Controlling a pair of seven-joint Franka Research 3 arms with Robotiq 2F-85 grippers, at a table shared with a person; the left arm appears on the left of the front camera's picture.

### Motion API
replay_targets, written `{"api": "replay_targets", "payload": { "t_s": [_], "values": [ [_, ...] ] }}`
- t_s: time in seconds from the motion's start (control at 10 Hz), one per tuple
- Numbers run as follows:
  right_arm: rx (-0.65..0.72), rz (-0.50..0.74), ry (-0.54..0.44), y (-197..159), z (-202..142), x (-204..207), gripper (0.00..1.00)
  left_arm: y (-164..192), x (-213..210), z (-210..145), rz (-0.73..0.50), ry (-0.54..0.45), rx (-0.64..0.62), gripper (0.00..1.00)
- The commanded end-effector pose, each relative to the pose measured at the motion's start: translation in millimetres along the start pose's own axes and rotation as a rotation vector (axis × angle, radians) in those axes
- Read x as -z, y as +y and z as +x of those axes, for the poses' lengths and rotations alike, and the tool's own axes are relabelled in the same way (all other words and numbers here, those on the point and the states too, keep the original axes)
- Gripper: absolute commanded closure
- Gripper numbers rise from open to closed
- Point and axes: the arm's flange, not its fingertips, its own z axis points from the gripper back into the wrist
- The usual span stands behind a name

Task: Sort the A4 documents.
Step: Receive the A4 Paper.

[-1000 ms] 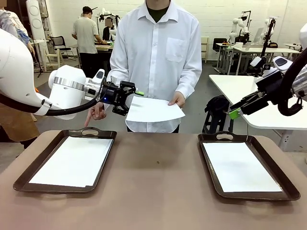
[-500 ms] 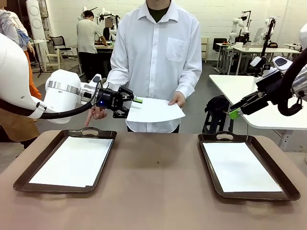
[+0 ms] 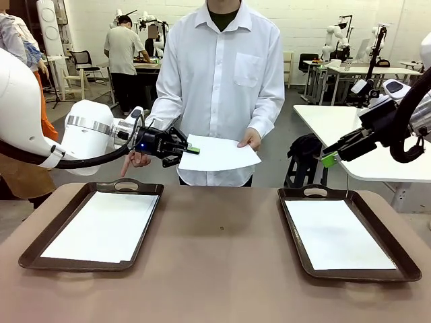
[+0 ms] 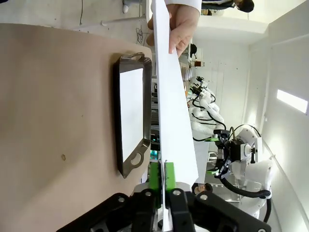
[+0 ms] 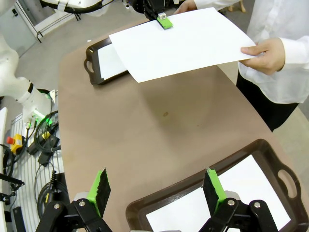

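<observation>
A person across the table holds out a white A4 sheet (image 3: 219, 153) in one hand (image 3: 249, 140). My left gripper (image 3: 192, 149) is shut on the sheet's left edge, above the far side of the table. In the left wrist view the sheet (image 4: 174, 121) stands edge-on between the green pads (image 4: 155, 176) of that gripper (image 4: 162, 176). The right wrist view shows the same sheet (image 5: 183, 41) with the left gripper (image 5: 161, 19) clamped on its edge. My right gripper (image 3: 330, 158) hangs open and empty above the right tray (image 5: 159, 199), its own fingers (image 5: 101, 186) spread wide.
Two dark brown handled trays lie on the brown table, the left tray (image 3: 30, 252) and the right tray (image 3: 404, 266), each with a white sheet (image 3: 104, 225) (image 3: 337, 232) in it. Bare tabletop (image 3: 222, 249) lies between them. The person's other hand (image 3: 138, 160) points down by the left tray.
My left gripper moved slightly and closed its jaws onto the left edge of the held sheet. The right arm and the trays have not moved.
</observation>
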Motion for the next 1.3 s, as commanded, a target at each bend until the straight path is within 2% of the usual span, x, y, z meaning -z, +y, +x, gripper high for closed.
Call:
{"api": "replay_targets", "payload": {
  "t_s": [0.0,0.4,0.5,0.6,0.7,1.2],
  "values": [
    [-0.006,-0.001,-0.005,-0.8,0.1,1.2,0.0,-3.0,0.2,0.8,0.022,-0.015,-0.009,1.0],
    [-0.006,-0.001,-0.005,-0.8,0.1,1.2,0.0,-4.4,0.2,0.9,0.019,-0.02,-0.006,1.0],
    [-0.006,-0.001,-0.005,-0.8,0.1,1.2,0.0,-4.9,0.8,1.2,0.013,0.053,0.006,1.0],
    [-0.006,-0.001,-0.005,-0.8,0.1,1.2,0.0,-9.0,-4.5,-5.8,0.09,0.136,0.044,1.0],
    [-0.006,-0.001,-0.005,-0.8,0.1,1.2,0.0,-1.5,0.9,-1.0,0.006,0.007,0.006,1.0],
    [-0.006,-0.001,-0.005,-0.8,0.1,1.2,0.0,-1.5,0.9,-1.0,0.006,0.007,0.006,1.0]
  ]
}}
